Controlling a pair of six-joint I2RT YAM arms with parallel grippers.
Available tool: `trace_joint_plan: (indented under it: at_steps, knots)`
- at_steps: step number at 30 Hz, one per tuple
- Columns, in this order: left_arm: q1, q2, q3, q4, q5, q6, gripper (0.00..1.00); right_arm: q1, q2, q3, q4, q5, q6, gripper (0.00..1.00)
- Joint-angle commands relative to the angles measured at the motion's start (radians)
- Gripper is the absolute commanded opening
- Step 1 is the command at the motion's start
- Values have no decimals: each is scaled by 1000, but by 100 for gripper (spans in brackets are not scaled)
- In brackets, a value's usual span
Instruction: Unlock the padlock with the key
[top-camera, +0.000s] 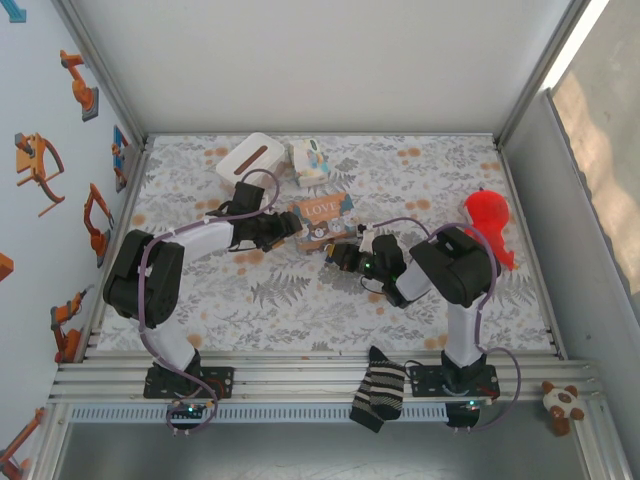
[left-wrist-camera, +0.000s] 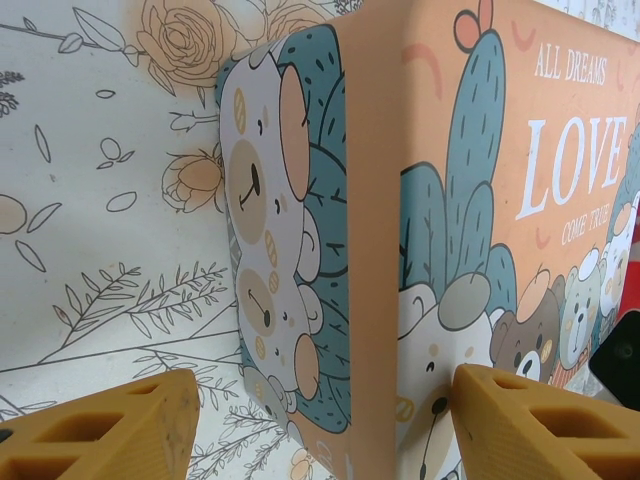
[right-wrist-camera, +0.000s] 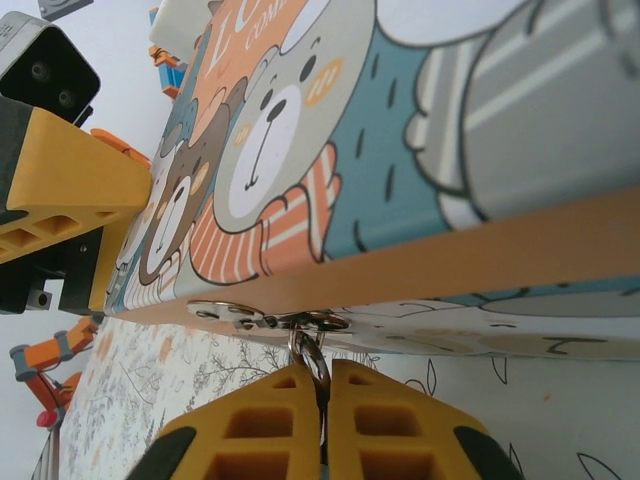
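On floral-print table (top-camera: 300, 300) | left claw (left-wrist-camera: 325, 400) released astride LOVE box (left-wrist-camera: 480, 200) | right claw (right-wrist-camera: 322, 385) clenched on metal ring (right-wrist-camera: 310, 350)

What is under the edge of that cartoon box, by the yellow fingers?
A silver latch plate with a metal ring hanging from it. The right gripper is shut on the ring; anything lower is covered.

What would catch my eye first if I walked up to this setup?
The cartoon-printed box with LOVE on its lid, in the middle of the table, grabs the eye first. The right tool is pinched shut on a small metal ring hanging under the box's edge, while the left tool straddles a box corner. A bright red object sits near the table's right edge.
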Motion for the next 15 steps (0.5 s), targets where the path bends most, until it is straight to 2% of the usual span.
trace_joint_plan:
  at_steps: [1,15]
  knots:
    - [-4,5,-43,-109,-49,14,67,-3,-21,-1,53,9,-3,1]
    - [-10,-27,-107,-103,-65,2,66,-5,-67,-33,63,119,45,0]
